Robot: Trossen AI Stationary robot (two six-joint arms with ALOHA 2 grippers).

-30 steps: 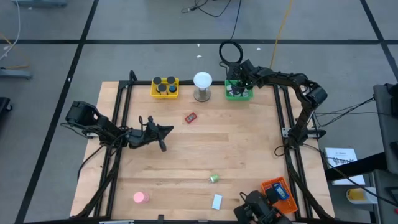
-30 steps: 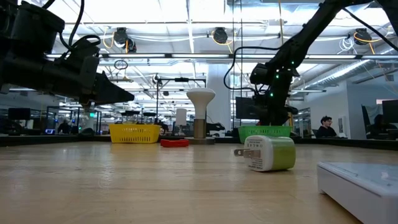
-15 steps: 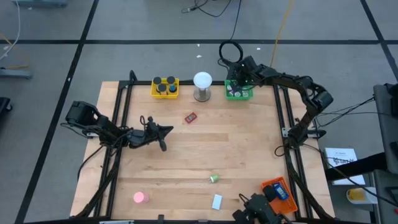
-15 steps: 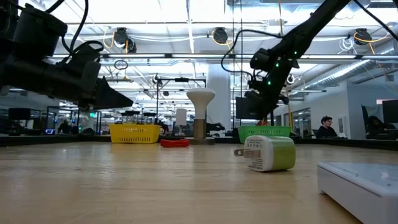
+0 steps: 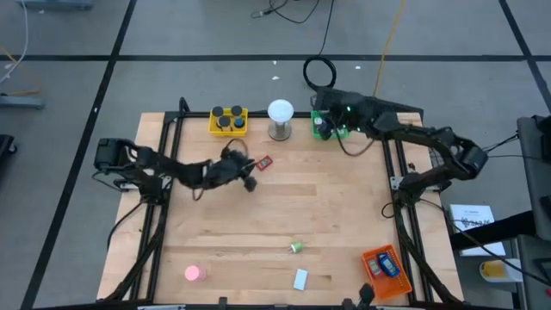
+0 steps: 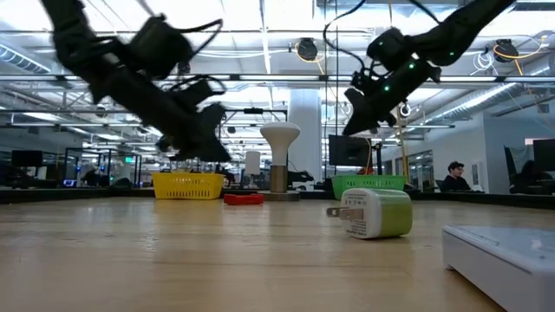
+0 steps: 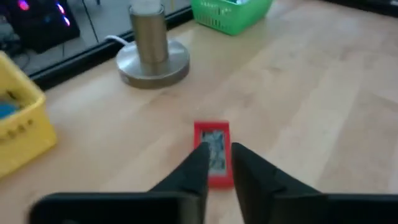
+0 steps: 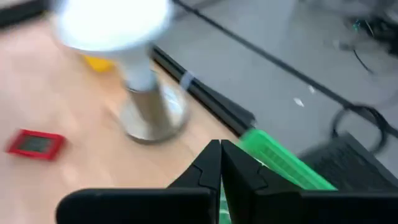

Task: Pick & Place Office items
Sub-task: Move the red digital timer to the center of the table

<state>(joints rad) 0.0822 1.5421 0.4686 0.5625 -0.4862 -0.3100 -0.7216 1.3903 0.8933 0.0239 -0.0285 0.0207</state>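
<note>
A small red block [image 5: 263, 161] lies flat on the table, also in the left wrist view [image 7: 212, 152]. My left gripper [image 7: 219, 167] hangs above the table just short of this red block [image 6: 244, 198], tipped down toward it, open by a narrow gap with nothing in it. My right gripper [image 8: 219, 160] is shut and empty, raised over the green tray [image 5: 336, 129] at the far edge. A green charger-like item [image 5: 296, 247], a white block [image 5: 300, 279] and a pink disc [image 5: 193, 273] lie near the front edge.
A white ball on a metal stand [image 5: 280, 119] stands between the yellow tray [image 5: 228, 120], which holds black round caps, and the green tray. An orange tray [image 5: 385, 264] with blue items sits at the near right corner. Bare wood spans the table's middle.
My left gripper has swung from the table's left side toward the right and far edge, up to the red block, and has tipped nose-down. My right gripper has risen out of the green tray and now hangs above it.
</note>
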